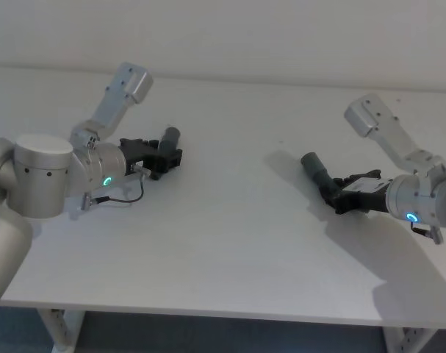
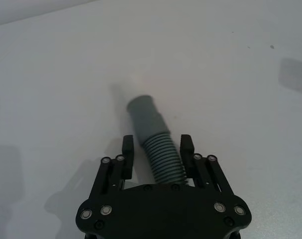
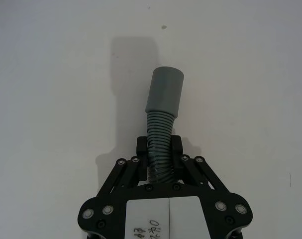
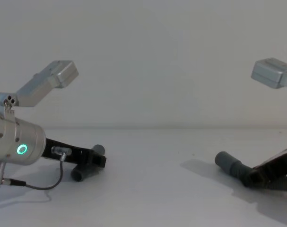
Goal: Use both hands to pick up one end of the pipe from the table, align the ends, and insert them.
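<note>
A dark grey ribbed pipe piece [image 2: 160,157] with a smooth cuff end [image 2: 143,112] lies between the fingers of my left gripper [image 2: 158,147]. The jaws stand open, with a gap on one side of the ribs. This sits at the left of the white table [image 1: 223,257], pipe end [image 1: 170,135] pointing away from me. At the right, my right gripper [image 3: 159,147] is shut on the ribbed hose [image 3: 158,134] just behind its smooth cuff [image 3: 164,89]. That cuff [image 4: 226,163] tilts up off the table and points toward the middle [image 1: 312,165].
Both silver arms reach in from the sides, the left with a green-lit ring, the right with a blue one; a thin cable [image 1: 127,197] loops under the left wrist. A wide bare stretch of table separates the two pipe ends. The front edge [image 1: 208,312] runs close to me.
</note>
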{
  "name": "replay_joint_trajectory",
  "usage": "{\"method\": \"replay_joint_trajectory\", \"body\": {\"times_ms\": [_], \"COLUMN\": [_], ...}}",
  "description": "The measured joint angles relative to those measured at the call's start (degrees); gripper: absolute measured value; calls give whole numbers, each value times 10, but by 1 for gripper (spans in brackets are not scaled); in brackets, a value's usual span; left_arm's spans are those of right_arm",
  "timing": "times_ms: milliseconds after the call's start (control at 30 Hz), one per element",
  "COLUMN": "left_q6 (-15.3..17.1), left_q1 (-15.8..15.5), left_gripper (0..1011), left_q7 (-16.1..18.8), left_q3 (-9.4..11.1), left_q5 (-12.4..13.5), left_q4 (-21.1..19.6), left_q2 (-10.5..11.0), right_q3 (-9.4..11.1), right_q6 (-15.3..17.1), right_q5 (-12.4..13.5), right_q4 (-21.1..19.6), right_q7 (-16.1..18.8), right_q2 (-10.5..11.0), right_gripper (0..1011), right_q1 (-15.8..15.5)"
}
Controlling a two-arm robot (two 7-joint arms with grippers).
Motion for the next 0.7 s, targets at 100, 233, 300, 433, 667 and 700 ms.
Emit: {"method": "replay_joint_trajectory", "body": {"times_ms": [100,233,300,433,667,700], "left_q6": [0,0,0,0,0,0], "left_q1": [0,0,0,0,0,0], "left_gripper": [498,422,398,366,335,331], "left_q7": [0,0,0,0,0,0], "left_q3": [0,0,0,0,0,0], "left_q5": [0,0,0,0,0,0], "left_q4": [0,0,0,0,0,0], "left_q2": [0,0,0,0,0,0], "right_q3": [0,0,0,0,0,0], "right_q6": [0,0,0,0,0,0], "right_q5": [0,0,0,0,0,0], "right_q4": [0,0,0,0,0,0], "right_q7": [0,0,0,0,0,0], "right_q2": [0,0,0,0,0,0], "right_gripper": [264,264,263,264,264,264], "right_q1": [0,0,0,0,0,0]}}
